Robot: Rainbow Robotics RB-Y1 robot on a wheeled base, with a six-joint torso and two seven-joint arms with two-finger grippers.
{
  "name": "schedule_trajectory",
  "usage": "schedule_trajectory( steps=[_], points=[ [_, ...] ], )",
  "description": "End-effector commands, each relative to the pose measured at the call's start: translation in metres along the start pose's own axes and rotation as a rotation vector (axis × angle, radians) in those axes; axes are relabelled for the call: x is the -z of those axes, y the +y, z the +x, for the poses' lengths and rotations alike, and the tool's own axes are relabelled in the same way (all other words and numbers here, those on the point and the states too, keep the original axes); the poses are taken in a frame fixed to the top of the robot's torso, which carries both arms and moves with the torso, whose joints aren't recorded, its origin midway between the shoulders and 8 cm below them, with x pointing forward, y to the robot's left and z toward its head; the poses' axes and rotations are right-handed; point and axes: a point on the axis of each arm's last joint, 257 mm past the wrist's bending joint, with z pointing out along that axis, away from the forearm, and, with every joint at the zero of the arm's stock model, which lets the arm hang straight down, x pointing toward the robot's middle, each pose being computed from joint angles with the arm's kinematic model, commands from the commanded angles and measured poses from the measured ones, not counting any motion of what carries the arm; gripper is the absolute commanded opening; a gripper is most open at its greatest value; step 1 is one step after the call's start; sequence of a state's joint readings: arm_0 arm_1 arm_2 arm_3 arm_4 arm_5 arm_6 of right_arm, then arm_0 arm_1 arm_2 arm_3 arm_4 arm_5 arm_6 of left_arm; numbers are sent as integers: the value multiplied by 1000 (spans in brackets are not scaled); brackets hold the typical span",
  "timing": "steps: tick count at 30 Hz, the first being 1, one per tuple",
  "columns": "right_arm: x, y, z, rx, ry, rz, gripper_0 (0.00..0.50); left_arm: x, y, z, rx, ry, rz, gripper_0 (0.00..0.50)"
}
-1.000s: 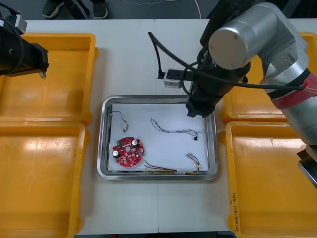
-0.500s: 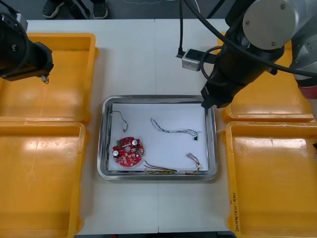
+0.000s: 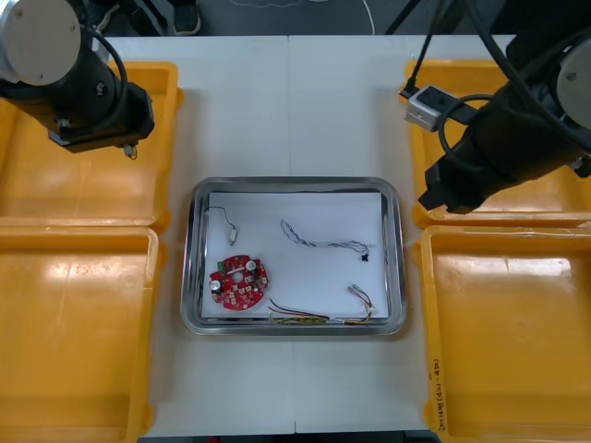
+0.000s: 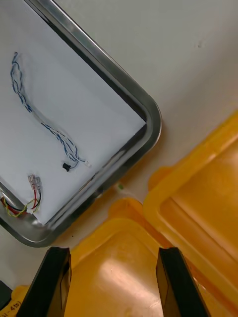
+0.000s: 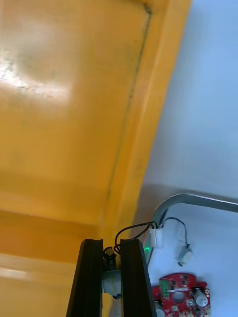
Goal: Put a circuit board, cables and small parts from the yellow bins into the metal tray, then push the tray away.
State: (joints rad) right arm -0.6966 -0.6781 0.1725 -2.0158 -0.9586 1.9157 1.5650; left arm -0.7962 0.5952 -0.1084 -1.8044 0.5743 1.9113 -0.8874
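My left gripper (image 3: 130, 148) hangs over the inner edge of the far left yellow bin (image 3: 55, 175). In the left wrist view it (image 5: 112, 285) is shut on a short black cable (image 5: 111, 281). My right gripper (image 3: 441, 197) is open above the inner edge of the right bins, just right of the metal tray (image 3: 190, 268); its fingers (image 4: 57, 282) hold nothing. Lying on the tray's white inside are a round red circuit board (image 3: 238, 281), a black cable (image 3: 222, 220), a twisted blue and white cable (image 3: 323, 241) and a red and yellow cable (image 3: 323, 317).
Near left bin (image 3: 74, 332), far right bin (image 3: 554, 198) and near right bin (image 3: 508, 323) flank the tray. Bare table lies beyond the tray's far rim. A tiny black piece (image 3: 367, 258) lies by the blue and white cable's end.
My right arm has swung right, from the tray's far right corner to above the right bins. My left arm has moved right across the far left bin toward the tray.
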Motion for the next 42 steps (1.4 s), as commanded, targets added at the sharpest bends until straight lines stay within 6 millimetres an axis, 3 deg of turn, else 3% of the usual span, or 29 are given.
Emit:
schedule_trajectory(
  steps=[1,8,13,21,30,42],
  points=[
    [17,-28,31,-77,-6,49,500,12,-49,-9,31,1,59,0],
    [21,-46,66,-204,-8,52,500,7,-92,1,2,54,81,0],
    [29,-57,80,-256,-15,80,500,4,-118,14,-19,69,99,0],
    [30,-57,106,-455,-4,103,500,-7,-157,47,-78,94,102,0],
    [22,-56,140,-598,34,176,500,-40,-158,94,-136,182,43,0],
    [12,-55,173,-725,84,212,500,-73,-168,114,-160,155,77,0]
  ],
)
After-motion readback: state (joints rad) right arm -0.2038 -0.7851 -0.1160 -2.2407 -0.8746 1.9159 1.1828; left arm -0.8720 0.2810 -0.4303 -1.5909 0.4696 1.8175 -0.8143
